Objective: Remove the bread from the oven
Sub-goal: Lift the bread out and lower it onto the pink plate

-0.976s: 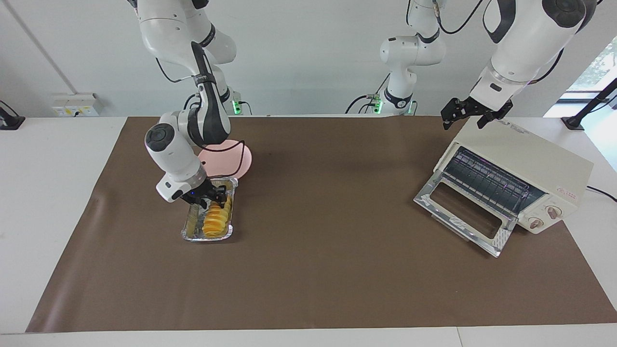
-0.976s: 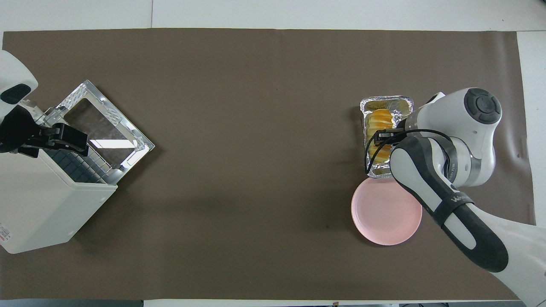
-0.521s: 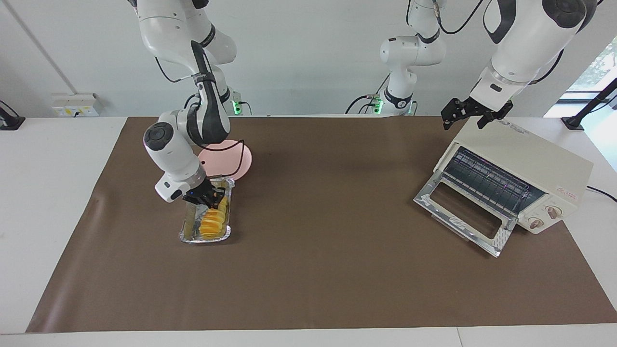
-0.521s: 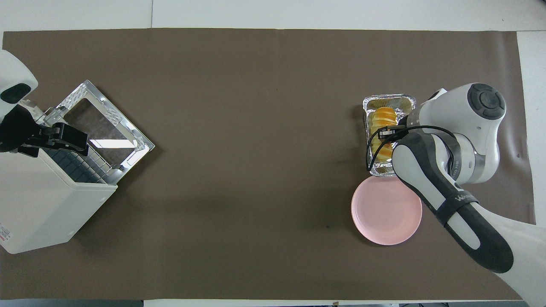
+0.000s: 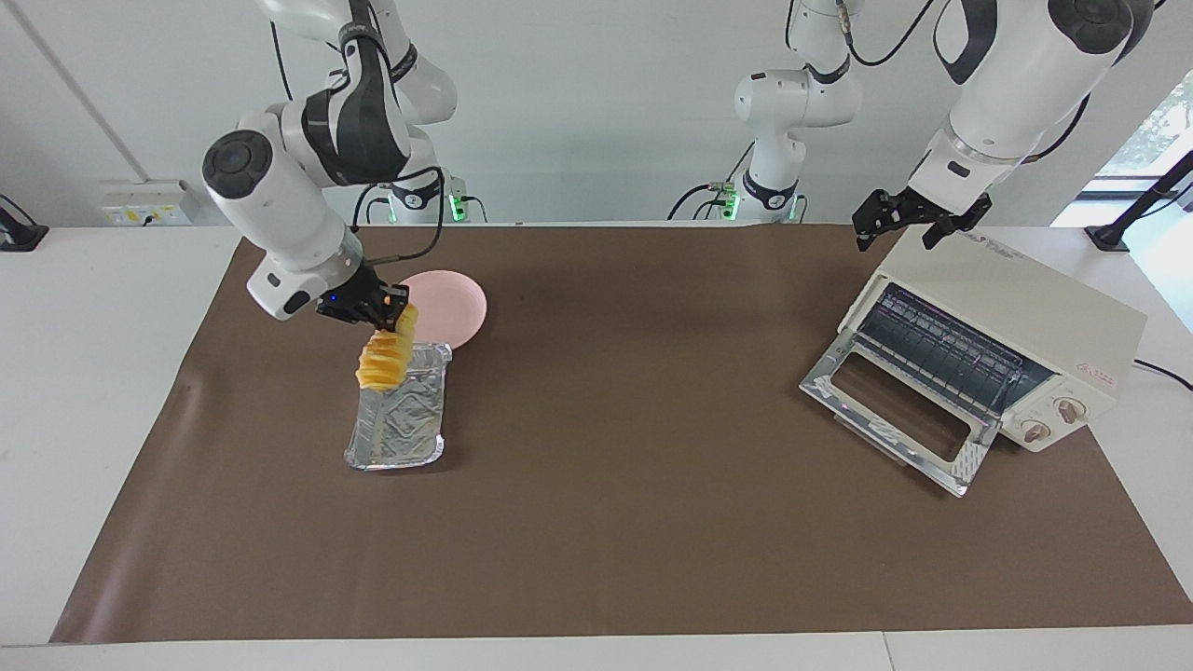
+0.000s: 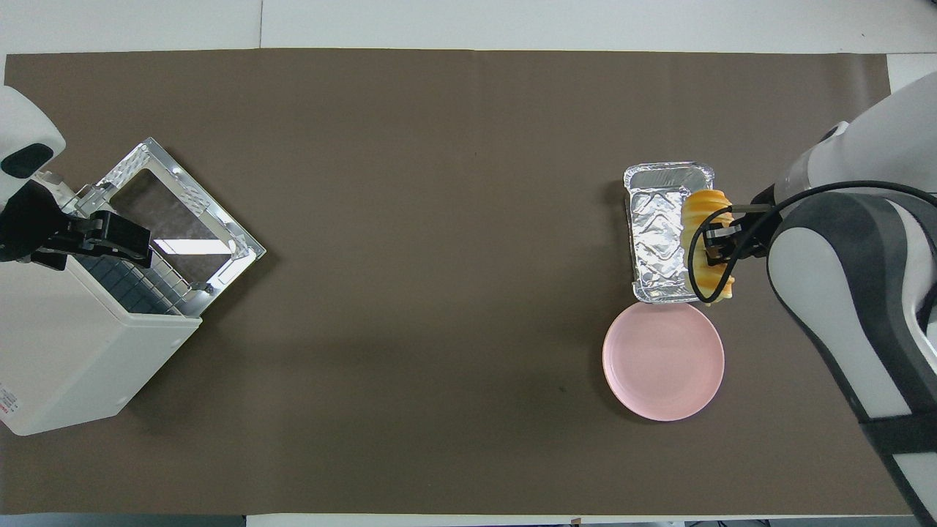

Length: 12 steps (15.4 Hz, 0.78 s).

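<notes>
The right gripper (image 5: 390, 313) is clamping shut on the middle of the small golden-yellow ridged loaf of bread (image 5: 383, 357), which is hanging in the air with its long axis roughly level, along and above one long side of the crinkled silver foil tray (image 5: 399, 419). The round pink plate (image 5: 452, 303) is sitting just beside the tray, nearer to the robots, so the likely carry is short. The loaf looks soft and segmented, so it may sag or swing from this middle grip; the foil looks thin and light, the plate smooth and shallow. The cream-white boxy toaster oven (image 5: 1016, 321) is standing well apart from the tray toward the left arm's end of the table, its glass-windowed door dropped open and its wire rack bare. The left gripper (image 5: 909, 216) is waiting with its fingers spread over the oven's top.
</notes>
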{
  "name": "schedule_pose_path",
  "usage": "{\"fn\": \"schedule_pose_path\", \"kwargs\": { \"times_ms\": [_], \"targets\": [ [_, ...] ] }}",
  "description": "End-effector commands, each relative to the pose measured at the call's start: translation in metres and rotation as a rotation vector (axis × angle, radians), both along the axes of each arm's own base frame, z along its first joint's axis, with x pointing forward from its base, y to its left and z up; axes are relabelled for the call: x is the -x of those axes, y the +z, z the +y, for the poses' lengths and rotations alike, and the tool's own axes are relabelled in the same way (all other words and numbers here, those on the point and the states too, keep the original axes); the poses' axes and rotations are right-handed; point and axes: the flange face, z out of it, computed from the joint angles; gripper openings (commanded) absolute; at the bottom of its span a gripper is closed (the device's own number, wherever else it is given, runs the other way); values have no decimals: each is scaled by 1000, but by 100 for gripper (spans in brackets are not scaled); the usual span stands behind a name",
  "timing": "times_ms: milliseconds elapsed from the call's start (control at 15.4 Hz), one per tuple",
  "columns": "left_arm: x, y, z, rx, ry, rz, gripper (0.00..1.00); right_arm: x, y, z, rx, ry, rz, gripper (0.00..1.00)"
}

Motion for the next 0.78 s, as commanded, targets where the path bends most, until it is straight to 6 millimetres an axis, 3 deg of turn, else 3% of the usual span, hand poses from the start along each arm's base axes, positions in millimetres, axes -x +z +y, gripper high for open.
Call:
{"fn": "schedule_pose_path", "kwargs": {
  "times_ms": [0, 195, 325, 716],
  "targets": [
    [7, 3, 1, 11, 1, -16, 100, 54, 4, 5, 44, -13, 66, 0],
    [7, 3, 1, 11, 1, -16, 100, 106, -31, 3, 52, -4, 140, 0],
    [7, 3, 1, 12, 1, -18, 100, 131, -52, 1, 57, -10, 140, 0],
    [7, 3, 2, 11, 2, -16, 100, 155, -98, 14, 27, 4, 99, 0]
  ]
}}
